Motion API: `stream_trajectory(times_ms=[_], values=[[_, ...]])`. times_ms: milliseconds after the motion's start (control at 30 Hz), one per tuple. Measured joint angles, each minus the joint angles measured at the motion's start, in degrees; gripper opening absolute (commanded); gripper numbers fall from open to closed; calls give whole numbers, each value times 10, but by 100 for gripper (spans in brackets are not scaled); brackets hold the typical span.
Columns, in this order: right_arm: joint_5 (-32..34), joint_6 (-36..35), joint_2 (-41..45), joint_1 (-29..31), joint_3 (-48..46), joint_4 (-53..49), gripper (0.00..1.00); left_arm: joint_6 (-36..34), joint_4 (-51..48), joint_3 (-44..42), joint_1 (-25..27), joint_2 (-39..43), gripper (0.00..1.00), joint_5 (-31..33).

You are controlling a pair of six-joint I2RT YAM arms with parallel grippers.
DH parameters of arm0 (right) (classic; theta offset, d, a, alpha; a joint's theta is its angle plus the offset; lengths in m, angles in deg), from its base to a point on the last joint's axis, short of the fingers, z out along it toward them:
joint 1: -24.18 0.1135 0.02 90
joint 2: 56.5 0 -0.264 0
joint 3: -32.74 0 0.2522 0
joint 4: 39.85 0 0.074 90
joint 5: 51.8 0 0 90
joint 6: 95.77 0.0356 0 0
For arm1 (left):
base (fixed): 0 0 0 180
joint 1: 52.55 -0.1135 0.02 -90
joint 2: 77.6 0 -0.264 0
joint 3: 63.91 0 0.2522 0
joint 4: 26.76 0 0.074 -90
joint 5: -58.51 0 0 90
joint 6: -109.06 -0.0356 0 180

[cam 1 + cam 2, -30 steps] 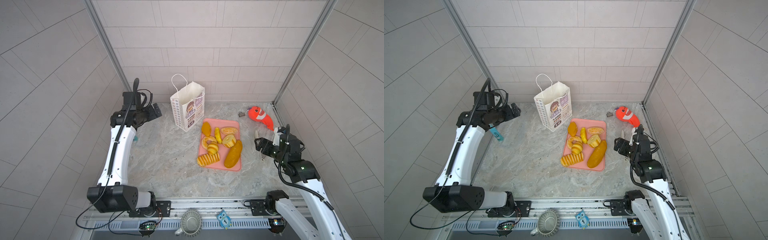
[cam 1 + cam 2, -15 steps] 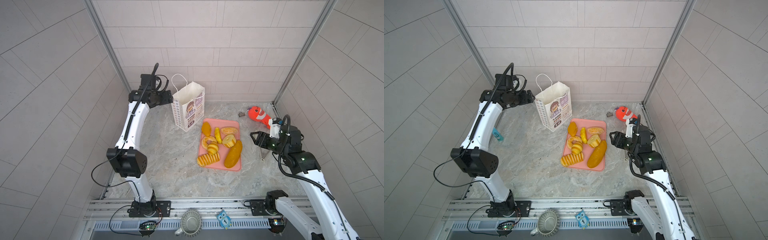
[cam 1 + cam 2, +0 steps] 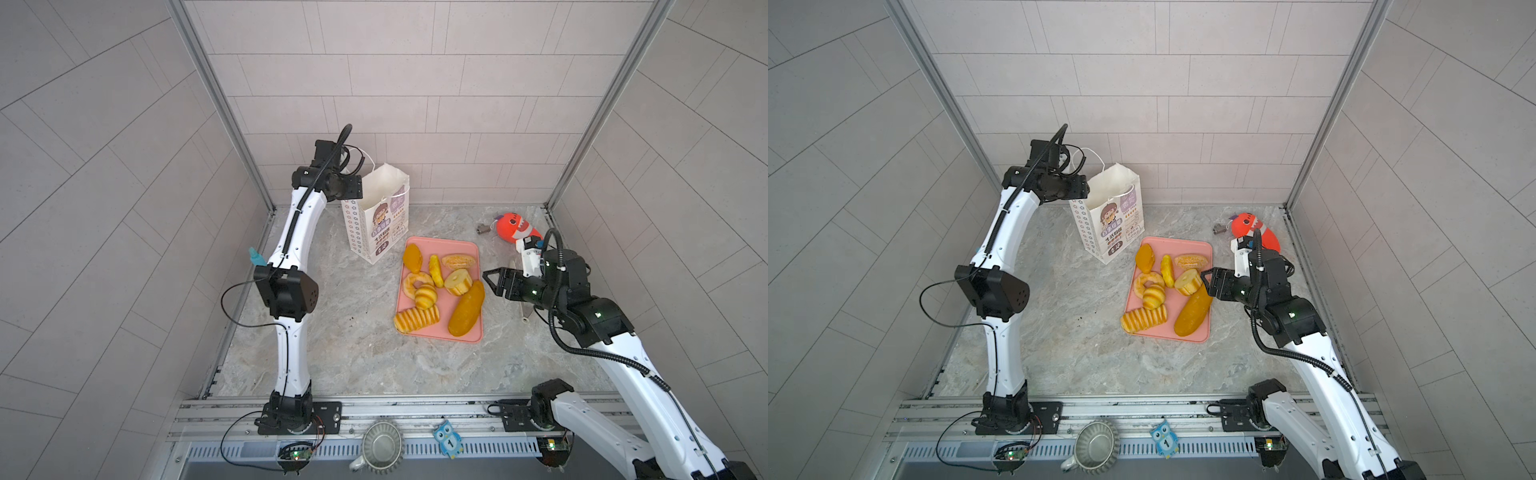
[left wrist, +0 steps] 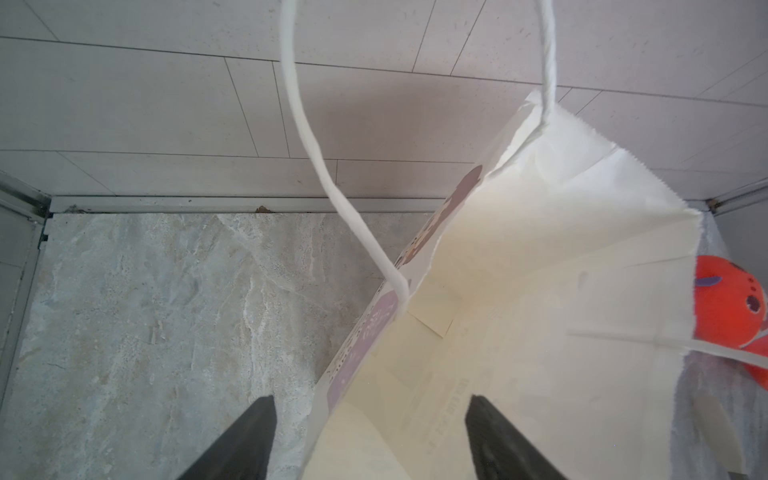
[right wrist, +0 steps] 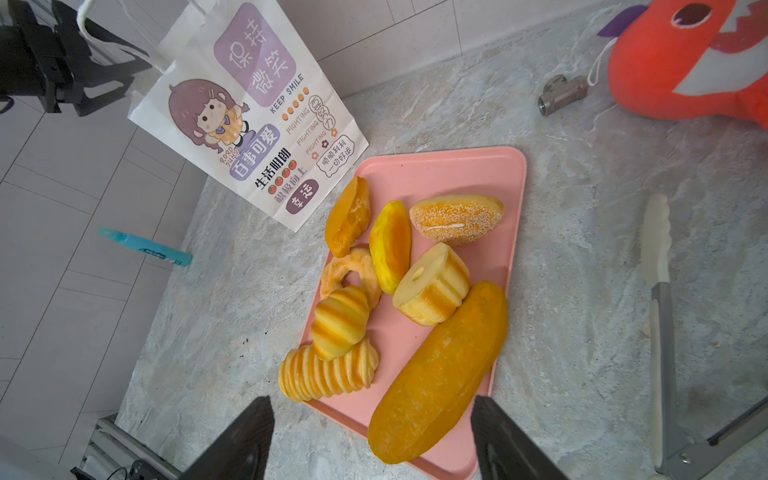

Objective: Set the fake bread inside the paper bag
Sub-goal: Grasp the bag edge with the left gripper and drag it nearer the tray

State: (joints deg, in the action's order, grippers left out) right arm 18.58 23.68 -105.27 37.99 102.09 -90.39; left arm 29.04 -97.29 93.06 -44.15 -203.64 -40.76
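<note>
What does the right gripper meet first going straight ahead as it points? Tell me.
Most likely the long orange loaf on the pink tray, lying just ahead of the open right gripper; clearance above it is unclear.

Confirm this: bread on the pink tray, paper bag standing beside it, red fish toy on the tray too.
Wrong on the fish toy: it lies on the table, off the tray, as both top views show. The bread is on the tray, the bag standing beside it.

Eight golden-yellow and orange toy breads (image 3: 459, 282) are lying clustered on a pink tray (image 3: 451, 245); a tall white cartoon-printed paper bag (image 3: 380, 216) is standing open just beside it.
</note>
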Motion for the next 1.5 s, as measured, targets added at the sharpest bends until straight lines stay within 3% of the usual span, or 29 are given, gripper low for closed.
stream_trajectory(times_ms=[600,700,767,900,1133,1333,1500], values=[[19,4,-15,12,-7,3,58,-7,-16,13,5,-16,0,2],[29,0,-19,12,-2,-3,58,-5,-23,-2,5,-5,0,4],[36,-4,-24,13,6,-9,65,1,-22,-32,2,16,0,4],[60,-13,-36,13,28,-29,99,19,-16,-121,-7,88,0,2],[108,-27,-35,10,46,-44,99,57,22,-310,-39,252,0,-2],[96,-23,-37,-23,51,-47,99,95,49,-436,-55,352,0,-14],[79,-23,-72,-27,85,-68,81,129,58,-526,-58,426,0,-30]])
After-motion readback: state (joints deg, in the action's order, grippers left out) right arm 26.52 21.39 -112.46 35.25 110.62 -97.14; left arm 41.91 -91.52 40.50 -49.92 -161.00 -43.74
